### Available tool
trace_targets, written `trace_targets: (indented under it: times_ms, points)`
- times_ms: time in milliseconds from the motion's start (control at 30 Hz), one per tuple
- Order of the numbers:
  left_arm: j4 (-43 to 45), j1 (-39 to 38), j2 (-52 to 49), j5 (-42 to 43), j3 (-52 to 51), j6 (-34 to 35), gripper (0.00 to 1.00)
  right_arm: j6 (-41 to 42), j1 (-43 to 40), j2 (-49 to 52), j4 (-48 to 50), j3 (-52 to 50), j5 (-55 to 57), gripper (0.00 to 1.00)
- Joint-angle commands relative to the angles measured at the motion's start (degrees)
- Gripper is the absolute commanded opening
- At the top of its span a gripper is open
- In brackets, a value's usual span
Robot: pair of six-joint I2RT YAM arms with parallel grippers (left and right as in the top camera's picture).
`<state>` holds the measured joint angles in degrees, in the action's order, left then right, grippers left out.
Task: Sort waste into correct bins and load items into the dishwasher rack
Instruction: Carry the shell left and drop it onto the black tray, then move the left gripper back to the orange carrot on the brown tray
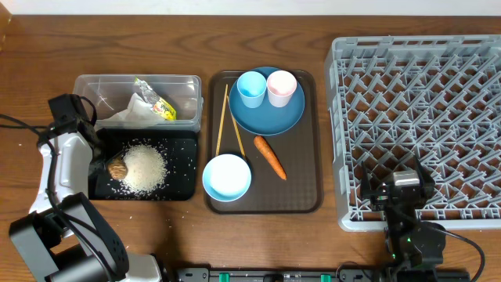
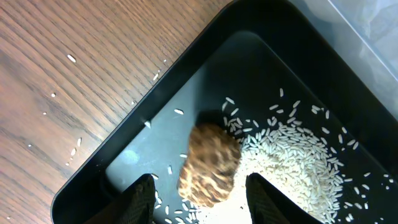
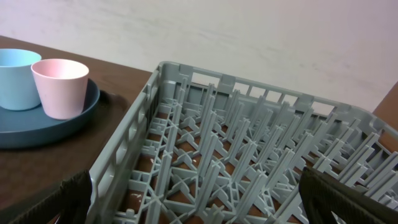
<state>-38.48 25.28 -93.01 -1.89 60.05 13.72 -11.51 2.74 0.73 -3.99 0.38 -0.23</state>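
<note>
In the left wrist view the brown food piece (image 2: 209, 165) lies in the black tray (image 2: 186, 81) beside a heap of white rice (image 2: 292, 155). My left gripper (image 2: 196, 202) is open, a finger on each side of the piece with a gap to it. From overhead, the piece (image 1: 117, 168) sits at the tray's left, the rice in its middle. The clear tub (image 1: 188, 82) holds the napkin (image 1: 129, 113) and the snack wrapper (image 1: 156, 100). My right gripper (image 3: 199, 205) hangs wide open over the front-left corner of the grey rack (image 3: 217, 155), holding nothing.
The brown serving tray (image 1: 301, 188) carries the blue plate (image 1: 270, 117) with the light-blue cup (image 1: 251, 88) and pink cup (image 1: 281, 86), chopsticks (image 1: 221, 121), the carrot (image 1: 270, 157) and the bowl (image 1: 227, 177). Stray rice grains lie on the wood left of the black tray.
</note>
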Motion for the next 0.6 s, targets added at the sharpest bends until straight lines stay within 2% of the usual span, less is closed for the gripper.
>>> trace_targets:
  times_ms: [0, 133, 333, 467, 567]
  points:
    - [0.1, 0.0, -0.7, -0.3, -0.5, 0.3, 0.48, -0.3, -0.4, -0.1, -0.2, -0.1, -0.2, 0.99]
    - [0.1, 0.0, -0.5, 0.4, -0.1, 0.3, 0.48, -0.3, -0.4, -0.1, -0.2, -0.1, -0.2, 1.0]
    - [-3.2, -0.9, 2.7, 7.4, 2.5, 0.1, 0.48, -0.3, -0.4, -0.1, -0.2, -0.1, -0.2, 0.99]
    - [-3.9, -5.4, 7.4, 10.5, 2.7, 0.1, 0.48, -0.3, -0.4, -0.1, -0.2, -0.1, -0.2, 0.99]
    - [-4.3, -12.1, 10.7, 11.6, 2.7, 0.1, 0.48, -0.3, -0.4, -0.1, -0.2, -0.1, -0.2, 0.99]
